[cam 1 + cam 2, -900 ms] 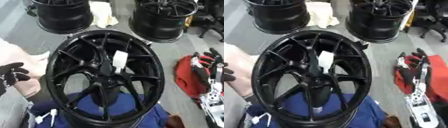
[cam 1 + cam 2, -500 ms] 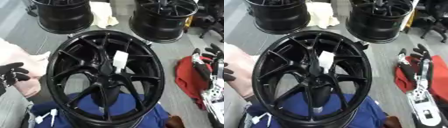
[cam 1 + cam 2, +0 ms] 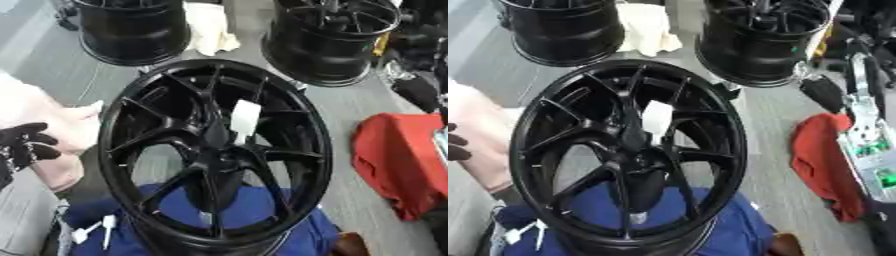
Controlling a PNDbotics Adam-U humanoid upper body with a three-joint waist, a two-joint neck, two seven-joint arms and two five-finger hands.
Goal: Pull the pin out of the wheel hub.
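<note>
Looking down from the head camera, nearest to me I see a blue cloth (image 3: 262,220) spread under the near edge of the wheel, with a small white object (image 3: 96,227) lying at its near-left corner; I cannot make out what that object is.

Black wheel (image 3: 214,155) stands tilted at scene centre, its near rim resting on the blue cloth, spokes facing me. At the hub (image 3: 214,150) the spokes meet; a white tag (image 3: 244,120) sits just far-right of the hub, against a spoke. I cannot pick out the pin itself among the black parts of the hub.

Left robot hand (image 3: 24,145) shows at the left edge, level with the hub and apart from the rim, black fingers curled inward with nothing between them. It lies over a pale pink cloth (image 3: 48,125) that runs along the left side.

Right robot hand: I see a silver and black arm (image 3: 868,130) along the right edge, with the hand's black fingers at its far end.

Red cloth (image 3: 398,165) lies right of the wheel, on the floor.

Farther off, two more black wheels (image 3: 136,27) (image 3: 337,37) stand left and right, with a cream cloth (image 3: 210,30) between them.
</note>
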